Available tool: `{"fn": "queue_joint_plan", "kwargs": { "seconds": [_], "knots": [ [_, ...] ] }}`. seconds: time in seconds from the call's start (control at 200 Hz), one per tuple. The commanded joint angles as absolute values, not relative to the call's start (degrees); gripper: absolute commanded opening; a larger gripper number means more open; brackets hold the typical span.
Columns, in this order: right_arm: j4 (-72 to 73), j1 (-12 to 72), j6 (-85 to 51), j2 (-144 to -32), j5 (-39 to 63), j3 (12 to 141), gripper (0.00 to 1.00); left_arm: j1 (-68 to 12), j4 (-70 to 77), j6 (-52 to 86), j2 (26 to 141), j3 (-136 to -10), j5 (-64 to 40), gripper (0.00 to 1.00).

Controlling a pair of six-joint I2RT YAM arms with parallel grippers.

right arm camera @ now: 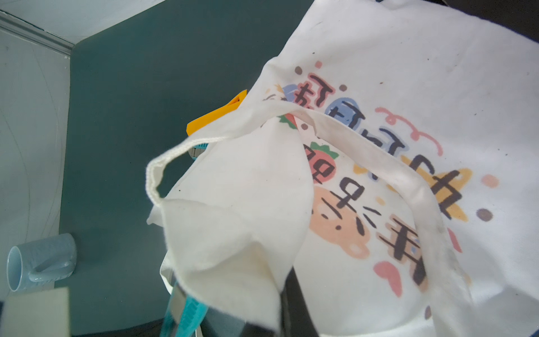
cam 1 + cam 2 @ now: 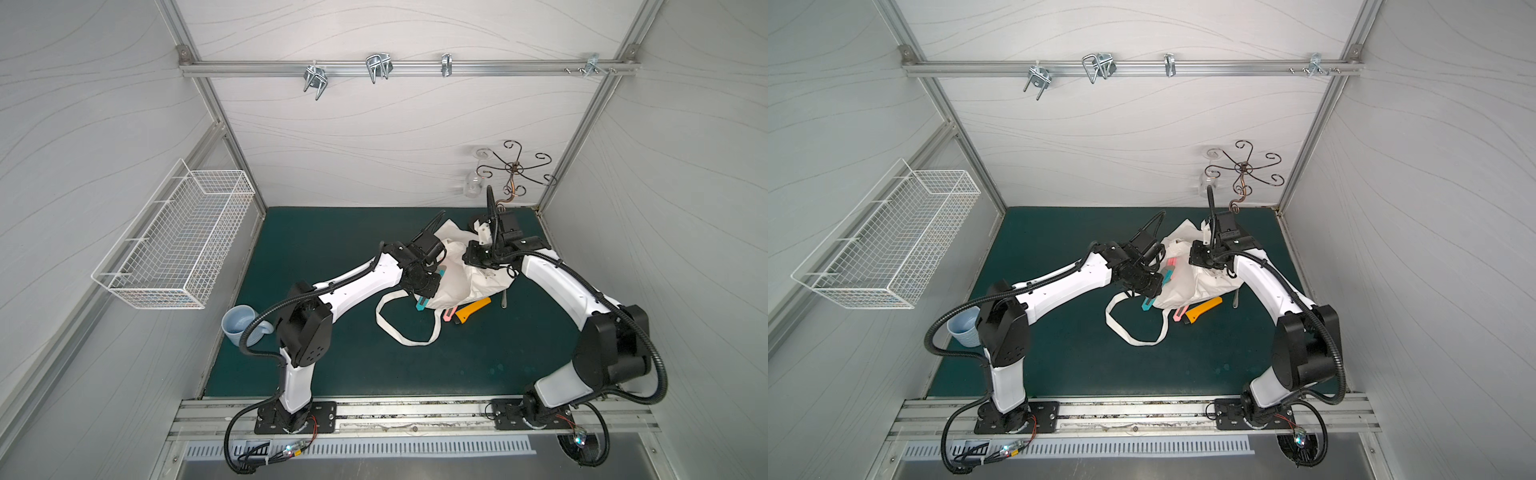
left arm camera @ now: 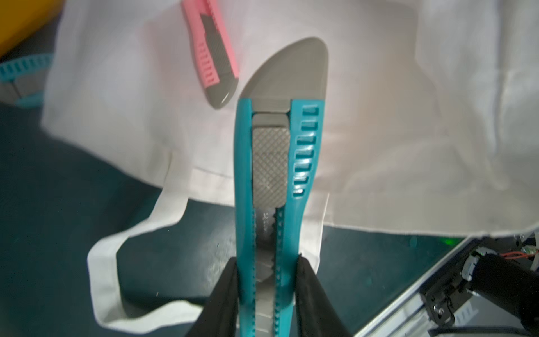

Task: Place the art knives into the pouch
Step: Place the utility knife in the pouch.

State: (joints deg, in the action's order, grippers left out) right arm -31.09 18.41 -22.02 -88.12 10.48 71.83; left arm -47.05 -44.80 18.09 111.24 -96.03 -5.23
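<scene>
My left gripper [image 3: 268,262] is opening around the rear of a teal art knife [image 3: 300,151]. The knife's grey nose points over the white cloth of the pouch [image 3: 379,131], beside a pink knife [image 3: 213,52] lying on that cloth. In both top views the left gripper [image 2: 434,272] is at the pouch's [image 2: 465,282] left edge. My right gripper [image 2: 482,264] is shut on a bunched fold of the pouch [image 1: 408,73], holding it up; its printed face shows in the right wrist view. One strap handle [image 2: 399,328] lies looped on the mat.
Beside the pouch's near edge lie a pink knife [image 2: 449,314] and an orange one [image 2: 473,309], with a metal utensil [image 2: 504,299] to their right. A blue mug [image 2: 239,324] lies at the left. A wire basket [image 2: 174,241] hangs on the left wall; a hook stand [image 2: 515,168] is at the back right.
</scene>
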Motion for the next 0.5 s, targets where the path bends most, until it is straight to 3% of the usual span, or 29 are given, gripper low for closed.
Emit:
{"fn": "queue_joint_plan", "kwargs": {
  "seconds": [0.0, 0.07, 0.16, 0.26, 0.335, 0.495],
  "knots": [
    [-31.3, 18.5, -22.0, -87.7, 13.5, 73.0, 0.00, -46.6, -37.0, 15.9, 114.9, -99.5, -4.8, 0.30],
    [-30.9, 18.5, -22.3, -87.5, 14.8, 72.9, 0.00, -45.1, -32.0, 17.0, 116.4, -99.3, -5.8, 0.30],
    [-30.0, 18.4, -22.9, -87.2, 16.5, 72.2, 0.00, -43.1, -24.6, 18.6, 116.3, -97.3, -6.8, 0.37],
    [-29.3, 18.3, -23.3, -87.3, 17.6, 71.8, 0.00, -41.9, -16.3, 20.2, 113.6, -92.7, -8.1, 0.57],
    [-29.4, 18.3, -23.3, -87.8, 18.0, 72.0, 0.00, -41.7, -12.3, 20.6, 109.6, -88.7, -9.1, 0.66],
    [-29.6, 18.2, -23.5, -88.3, 17.9, 72.3, 0.00, -41.7, -13.7, 20.3, 100.9, -81.7, -7.5, 0.68]
  ]
}}
